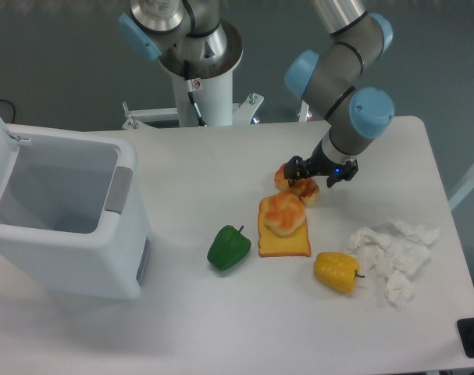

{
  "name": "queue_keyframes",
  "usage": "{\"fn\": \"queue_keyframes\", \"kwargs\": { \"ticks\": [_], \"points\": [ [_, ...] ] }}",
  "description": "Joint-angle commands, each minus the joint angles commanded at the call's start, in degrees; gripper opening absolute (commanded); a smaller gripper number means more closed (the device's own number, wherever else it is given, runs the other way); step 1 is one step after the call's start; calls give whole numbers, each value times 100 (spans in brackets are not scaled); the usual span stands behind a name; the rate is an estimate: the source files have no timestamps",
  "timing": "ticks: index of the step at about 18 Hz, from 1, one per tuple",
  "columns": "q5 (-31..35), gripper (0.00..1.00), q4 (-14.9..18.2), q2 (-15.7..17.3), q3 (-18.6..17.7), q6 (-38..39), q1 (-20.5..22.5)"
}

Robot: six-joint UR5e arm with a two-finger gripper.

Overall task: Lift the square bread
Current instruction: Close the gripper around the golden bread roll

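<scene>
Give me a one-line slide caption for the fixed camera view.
UR5e gripper open over a braided roll, beside the square yellow bread slice topped by a round bun, between green and yellow peppers.

The arm comes in from the top of the view, with grey links and light blue joint caps, and it bends down at the wrist toward the middle right of the scene. The gripper [321, 173] is black and points downward, low and close to the surface. Its two fingers stand apart, one on the left and one on the right, so the jaws are spread.
</scene>
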State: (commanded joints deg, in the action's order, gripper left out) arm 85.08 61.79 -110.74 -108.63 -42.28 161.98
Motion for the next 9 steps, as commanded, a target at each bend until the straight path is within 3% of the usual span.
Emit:
{"fn": "queue_keyframes", "kwargs": {
  "ticks": [1, 3, 5, 9],
  "points": [
    [9, 100, -9, -17, 0, 53, -78],
    [18, 88, -9, -53, 0, 80, -123],
    [9, 64, -9, -44, 9, 71, -123],
    [0, 32, -9, -18, 9, 10, -123]
  ]
}}
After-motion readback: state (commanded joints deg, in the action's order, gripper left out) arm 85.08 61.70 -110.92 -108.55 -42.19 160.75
